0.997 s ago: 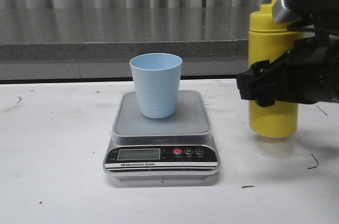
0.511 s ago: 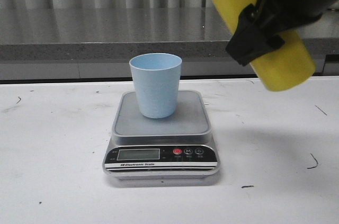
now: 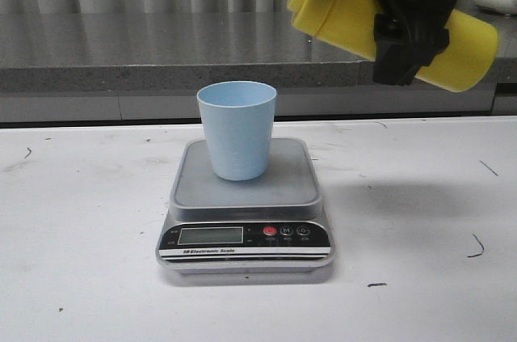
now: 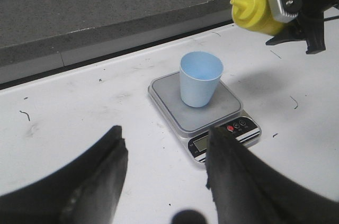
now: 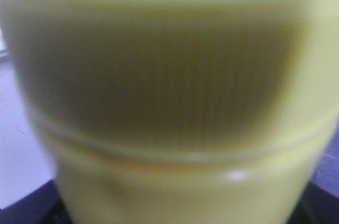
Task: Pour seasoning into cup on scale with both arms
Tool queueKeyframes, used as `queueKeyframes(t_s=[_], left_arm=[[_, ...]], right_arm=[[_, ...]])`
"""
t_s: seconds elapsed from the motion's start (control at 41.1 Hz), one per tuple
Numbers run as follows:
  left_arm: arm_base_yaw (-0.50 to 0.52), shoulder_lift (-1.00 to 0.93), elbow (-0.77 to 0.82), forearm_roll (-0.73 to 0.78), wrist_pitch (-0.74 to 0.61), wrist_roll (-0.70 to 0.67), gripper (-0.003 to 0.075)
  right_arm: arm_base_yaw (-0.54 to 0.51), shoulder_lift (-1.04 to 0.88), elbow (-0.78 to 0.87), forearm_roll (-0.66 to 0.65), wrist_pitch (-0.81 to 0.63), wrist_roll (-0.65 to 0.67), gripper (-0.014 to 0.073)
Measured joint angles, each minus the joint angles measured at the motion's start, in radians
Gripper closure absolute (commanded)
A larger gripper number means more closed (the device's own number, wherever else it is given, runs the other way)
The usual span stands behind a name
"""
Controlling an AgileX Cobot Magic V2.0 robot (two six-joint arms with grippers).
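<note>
Above the scale (image 3: pixel 245 196), the right gripper (image 3: pixel 408 35) holds the seasoning (image 3: pixel 339 6) tilted.

The right gripper (image 3: pixel 408 27) covers the middle of the yellow seasoning bottle (image 3: pixel 339 2); its upper body runs off the top of the front view. In the right wrist view the bottle (image 5: pixel 169 97) fills the frame as a blur. The scale (image 3: pixel 246 233) display is too small to read. The left gripper (image 4: pixel 164 181) fingers are cut off by the frame's edge.

Cup (image 3: pixel 237 130) on scale (image 3: pixel 245 204) at table (image 3: pixel 81 261) centre, seasoning bottle (image 3: pixel 355 14) tilted above right
</note>
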Motion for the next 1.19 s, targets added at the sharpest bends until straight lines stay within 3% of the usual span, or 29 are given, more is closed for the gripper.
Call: queueKeyframes(t_s=[0.632,0.827,1.192], left_arm=[[0.0,0.0,0.0,0.0,0.0,0.0,0.0373],[0.0,0.0,0.0,0.0,0.0,0.0,0.0373],[0.0,0.0,0.0,0.0,0.0,0.0,0.0373]], right_arm=[[0.134,0.108,-0.016,-0.594,0.024,0.044,0.0264],[0.137,0.11,-0.016,-0.657,0.033,0.044,0.0264],[0.137,0.11,-0.016,-0.663,0.041,0.044,0.0264]])
